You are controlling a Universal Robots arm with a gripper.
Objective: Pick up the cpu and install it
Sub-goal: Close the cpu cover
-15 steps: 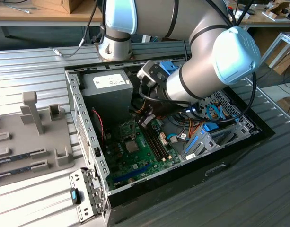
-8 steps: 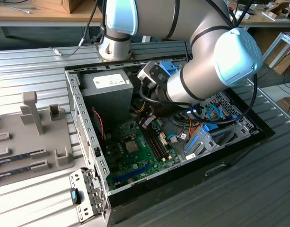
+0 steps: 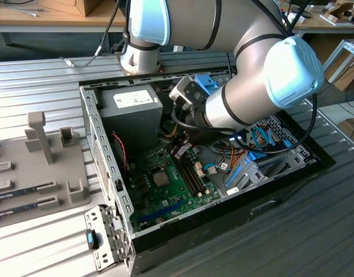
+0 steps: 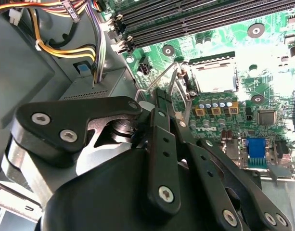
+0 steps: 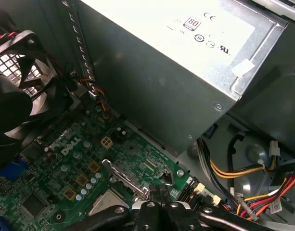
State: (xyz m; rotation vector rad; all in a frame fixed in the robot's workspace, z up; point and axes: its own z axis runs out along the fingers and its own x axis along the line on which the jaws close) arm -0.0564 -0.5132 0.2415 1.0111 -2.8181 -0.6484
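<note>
The cpu (image 4: 212,77) is a silvery square lying flat in its socket on the green motherboard (image 4: 272,48); it also appears as a small grey square (image 3: 160,178) in the exterior view. Its corner (image 5: 106,201) peeks out beside the black fingers in the first wrist view. My gripper (image 4: 160,94) hangs just beside the socket, its fingertips pressed together with nothing seen between them. The socket's metal hold-down frame (image 5: 124,176) and wire lever (image 4: 156,78) stand raised close to the fingertips. In the exterior view the gripper (image 3: 179,152) is low inside the case.
A grey power-supply box (image 3: 130,109) fills the case's back corner. The memory slots (image 3: 191,173) run beside the socket. Coloured cable bundles (image 4: 65,48) lie near the gripper. A black fan (image 5: 17,96) sits at the case wall. A grey fixture tray (image 3: 38,161) stands outside the case.
</note>
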